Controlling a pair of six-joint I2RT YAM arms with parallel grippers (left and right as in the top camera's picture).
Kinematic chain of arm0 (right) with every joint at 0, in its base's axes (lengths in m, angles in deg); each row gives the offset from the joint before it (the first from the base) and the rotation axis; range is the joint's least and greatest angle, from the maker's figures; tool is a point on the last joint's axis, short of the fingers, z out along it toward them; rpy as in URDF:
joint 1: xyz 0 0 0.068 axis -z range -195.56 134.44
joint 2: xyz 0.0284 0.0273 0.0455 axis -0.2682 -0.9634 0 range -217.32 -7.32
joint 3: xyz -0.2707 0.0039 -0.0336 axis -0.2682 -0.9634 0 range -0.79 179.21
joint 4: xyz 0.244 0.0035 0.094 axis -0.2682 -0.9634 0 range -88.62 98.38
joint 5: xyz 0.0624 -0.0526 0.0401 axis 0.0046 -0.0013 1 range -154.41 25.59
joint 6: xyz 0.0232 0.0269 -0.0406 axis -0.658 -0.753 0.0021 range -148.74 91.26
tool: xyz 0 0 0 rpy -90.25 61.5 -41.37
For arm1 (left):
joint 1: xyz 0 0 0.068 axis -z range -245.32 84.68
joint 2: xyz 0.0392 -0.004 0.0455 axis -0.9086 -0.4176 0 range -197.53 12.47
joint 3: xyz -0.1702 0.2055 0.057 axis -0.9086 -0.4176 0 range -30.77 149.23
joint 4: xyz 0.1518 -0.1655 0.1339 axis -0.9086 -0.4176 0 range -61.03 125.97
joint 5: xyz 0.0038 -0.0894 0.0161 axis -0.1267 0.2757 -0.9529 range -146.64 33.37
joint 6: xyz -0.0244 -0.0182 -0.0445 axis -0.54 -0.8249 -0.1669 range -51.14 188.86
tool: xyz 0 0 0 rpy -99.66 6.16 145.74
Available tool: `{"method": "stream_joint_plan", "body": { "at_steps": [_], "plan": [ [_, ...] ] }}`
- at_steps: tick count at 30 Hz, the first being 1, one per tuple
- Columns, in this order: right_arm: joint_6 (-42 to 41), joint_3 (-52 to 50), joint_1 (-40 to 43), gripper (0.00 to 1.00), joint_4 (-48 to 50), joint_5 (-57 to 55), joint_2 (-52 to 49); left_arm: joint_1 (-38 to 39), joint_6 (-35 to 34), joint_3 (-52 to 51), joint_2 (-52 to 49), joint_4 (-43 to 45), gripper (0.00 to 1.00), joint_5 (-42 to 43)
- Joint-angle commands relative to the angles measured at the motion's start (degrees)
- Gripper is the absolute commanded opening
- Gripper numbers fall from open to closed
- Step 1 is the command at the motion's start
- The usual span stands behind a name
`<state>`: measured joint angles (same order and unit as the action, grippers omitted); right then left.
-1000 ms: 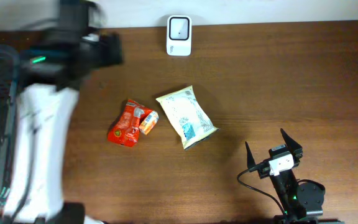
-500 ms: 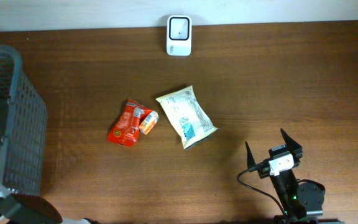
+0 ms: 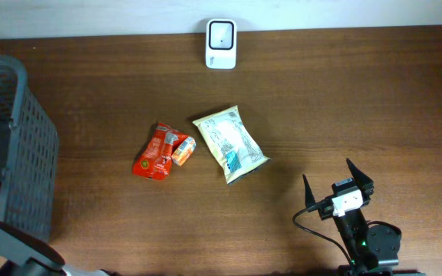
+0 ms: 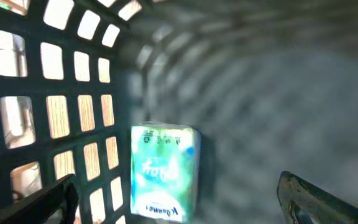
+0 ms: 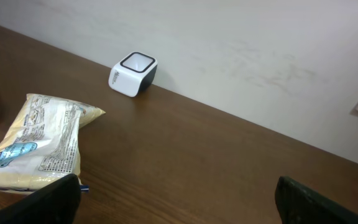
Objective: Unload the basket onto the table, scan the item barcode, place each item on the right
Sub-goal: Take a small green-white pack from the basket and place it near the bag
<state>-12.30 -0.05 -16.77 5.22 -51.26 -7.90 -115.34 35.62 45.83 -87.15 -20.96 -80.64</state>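
The left pincer [image 4: 176,186], wide, is inside the basket [image 4: 260,87], with a green packet [image 4: 163,168] just ahead, probably for grasping. The right pincer [image 3: 328,175], wide too, waits empty.

Red-orange packet [image 3: 156,152], cream pouch [image 3: 229,143] with blue patch, white black-faced scanner [image 3: 221,34], grey lattice basket [image 3: 21,146], dark brown wood-grain table [image 3: 359,100].

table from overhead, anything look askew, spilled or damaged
Nothing looks spilled or torn. The red packet looks crumpled and lies against a small orange pack. The cream bag lies diagonally beside them. The scanner sits square at the far edge.
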Motion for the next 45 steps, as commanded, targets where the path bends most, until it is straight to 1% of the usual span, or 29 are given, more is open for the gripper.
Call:
{"method": "stream_joint_plan", "body": {
  "at_steps": [1, 6, 12, 16, 17, 18, 19, 20, 22, 24, 27, 28, 30, 31, 32, 33, 35, 36, 38, 39, 40, 41, 42, 43, 44, 45],
  "plan": [
    [-0.59, -0.42, -0.37, 0.99, -0.11, 0.13, 0.39, -0.42, 0.07, -1.51, -3.76, 0.33, 0.99, -1.64],
    [-0.61, -0.42, -0.37, 0.99, -0.09, 0.13, 0.39, -0.44, 0.07, -1.51, -6.14, -0.59, 1.00, -3.06],
    [-0.61, -0.42, -0.37, 0.99, -0.11, 0.13, 0.39, -2.05, 0.07, -1.51, -8.35, -0.11, 0.88, -3.04],
    [-0.59, -0.42, -0.37, 0.99, -0.11, 0.13, 0.39, -4.04, 0.09, -1.51, -11.80, -0.94, 0.84, -2.82],
    [-0.59, -0.42, -0.37, 0.99, -0.11, 0.13, 0.39, -4.52, 0.09, -1.51, -12.50, -0.92, 0.78, -2.78],
    [-0.59, -0.42, -0.37, 0.98, -0.11, 0.13, 0.39, -4.70, 0.07, -1.51, -12.87, -0.85, 0.65, -2.75],
    [-0.59, -0.42, -0.37, 0.99, -0.11, 0.13, 0.39, -4.90, 0.07, -1.51, -13.09, -0.70, 0.48, -2.71],
    [-0.59, -0.42, -0.37, 0.99, -0.11, 0.13, 0.39, -4.92, 0.07, -1.51, -13.09, -0.46, 0.33, -2.49],
    [-0.59, -0.42, -0.37, 0.99, -0.11, 0.13, 0.39, -4.90, 0.07, -1.46, -13.09, -0.09, 0.09, 0.11],
    [-0.61, -0.42, -0.37, 0.99, -0.11, 0.13, 0.39, -4.90, 0.09, -0.39, -13.07, -0.46, 0.00, 2.89],
    [-0.61, -0.42, -0.37, 0.99, -0.11, 0.13, 0.39, -4.90, 0.15, 6.71, -13.05, -6.05, 0.00, 4.72],
    [-0.61, -0.42, -0.37, 0.99, -0.11, 0.13, 0.39, -4.90, 0.70, 10.67, -13.03, -8.83, 0.00, 5.27],
    [-0.61, -0.42, -0.37, 0.99, -0.11, 0.13, 0.39, -4.85, 0.74, 20.61, -13.03, -15.19, 0.00, 6.71],
    [-0.61, -0.42, -0.37, 0.99, -0.11, 0.13, 0.39, -4.85, 0.79, 28.39, -13.03, -19.34, 0.00, 9.64],
    [-0.61, -0.42, -0.37, 0.99, -0.11, 0.13, 0.39, -4.85, 2.03, 33.75, -12.98, -21.44, 0.00, 12.57],
    [-0.61, -0.42, -0.37, 0.99, -0.11, 0.13, 0.39, -4.74, 5.35, 39.95, -12.96, -22.77, 0.00, 17.59],
    [-0.59, -0.42, -0.37, 0.99, -0.11, 0.13, 0.39, -3.96, 12.26, 52.57, -12.61, -24.00, 0.00, 33.75],
    [-0.61, -0.42, -0.37, 0.99, -0.09, 0.13, 0.39, -3.02, 14.19, 58.31, -12.13, -24.90, 0.00, 41.72],
    [-0.61, -0.42, -0.37, 0.99, -0.11, 0.13, 0.39, -0.39, 16.52, 65.48, -10.62, -26.47, 0.00, 50.40],
    [-0.61, -0.42, -0.37, 0.99, -0.11, 0.13, 0.39, 1.75, 19.78, 68.00, -9.40, -26.53, 0.00, 54.27],
    [-0.61, -0.42, -0.37, 0.99, -0.09, 0.13, 0.39, 3.72, 22.45, 69.35, -8.41, -26.53, 0.00, 55.93],
    [-0.59, -0.42, -0.37, 0.99, -0.11, 0.13, 0.39, 7.43, 25.22, 70.42, -6.82, -26.53, 0.00, 56.13],
    [-0.59, -0.42, -0.37, 0.99, -0.09, 0.13, 0.39, 13.09, 29.14, 70.49, -4.83, -26.75, 0.00, 55.54],
    [-0.61, -0.42, -0.37, 0.99, -0.09, 0.13, 0.39, 16.50, 30.62, 70.49, -4.20, -27.45, 0.00, 54.34],
    [-0.59, -0.42, -0.37, 0.99, -0.11, 0.13, 0.39, 21.31, 31.82, 70.47, -3.93, -29.05, 0.00, 50.84],
    [-0.59, -0.42, -0.37, 0.99, -0.11, 0.13, 0.39, 26.43, 31.80, 70.40, -4.09, -31.12, 0.00, 45.40]
  ]
}}
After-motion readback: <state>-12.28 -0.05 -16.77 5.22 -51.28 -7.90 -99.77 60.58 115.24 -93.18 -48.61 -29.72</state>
